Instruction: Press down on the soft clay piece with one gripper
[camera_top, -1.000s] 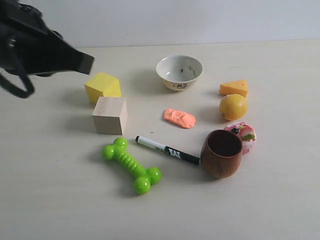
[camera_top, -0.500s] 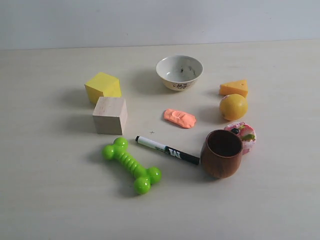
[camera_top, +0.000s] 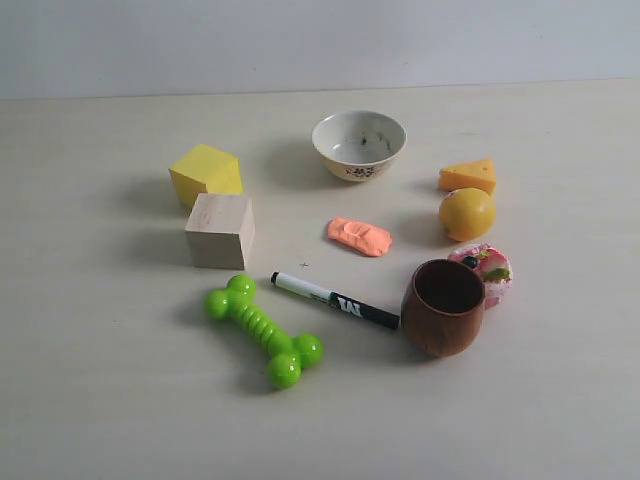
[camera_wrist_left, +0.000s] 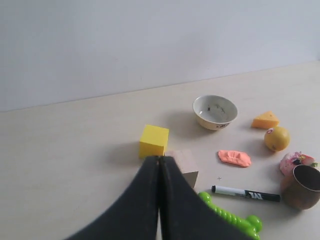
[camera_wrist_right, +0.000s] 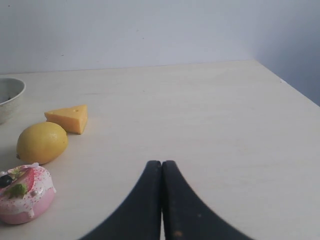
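Observation:
The soft clay piece (camera_top: 359, 236) is a flat salmon-orange lump lying mid-table between the bowl and the marker; the left wrist view also shows the clay (camera_wrist_left: 234, 158). Neither arm appears in the exterior view. My left gripper (camera_wrist_left: 159, 159) is shut with nothing in it, raised well back from the clay, over the blocks' side of the table. Off to the right, my right gripper (camera_wrist_right: 161, 163) is shut and empty above bare table, and the clay is out of its view.
Around the clay stand a white bowl (camera_top: 358, 144), yellow block (camera_top: 205, 174), wooden cube (camera_top: 220, 230), green dog-bone toy (camera_top: 264, 329), black marker (camera_top: 335, 299), brown cup (camera_top: 444, 306), pink patterned disc (camera_top: 484, 267), yellow ball (camera_top: 466, 213) and orange cheese wedge (camera_top: 468, 175).
The left arm, which filled the upper left corner of the exterior view one second ago, has withdrawn out of that view. The objects have not moved.

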